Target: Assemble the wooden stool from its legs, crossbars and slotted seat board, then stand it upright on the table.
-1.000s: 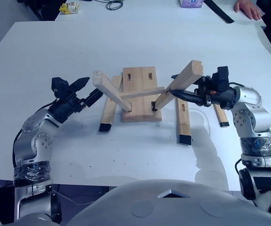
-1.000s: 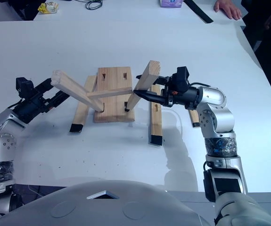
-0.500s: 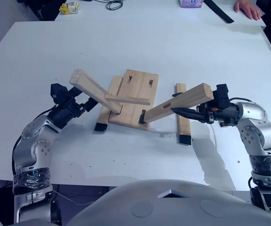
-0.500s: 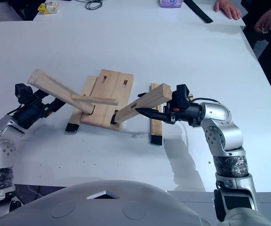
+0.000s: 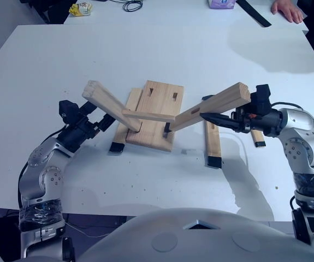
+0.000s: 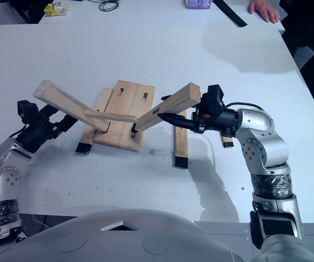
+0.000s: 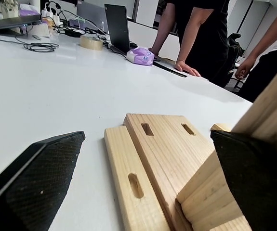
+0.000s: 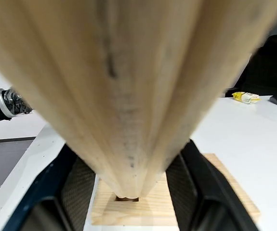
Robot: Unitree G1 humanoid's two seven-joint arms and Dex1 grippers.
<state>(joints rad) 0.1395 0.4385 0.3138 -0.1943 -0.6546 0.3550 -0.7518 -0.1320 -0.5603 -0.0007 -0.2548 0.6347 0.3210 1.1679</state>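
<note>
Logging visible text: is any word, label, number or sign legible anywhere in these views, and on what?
None can be read.
The seat board shows bare wood, no markings.
Print on the purple packet and the yellow packet is too small and blurred to read.

We lose most of the seat board (image 8: 133, 214) behind the held leg (image 8: 128, 72). The other leg (image 7: 268, 110) is cut off at its top end.

a wooden leg (image 8: 128, 86) between two dark fingers (image 8: 80, 187) ends at the seat board (image 8: 225, 197).
</note>
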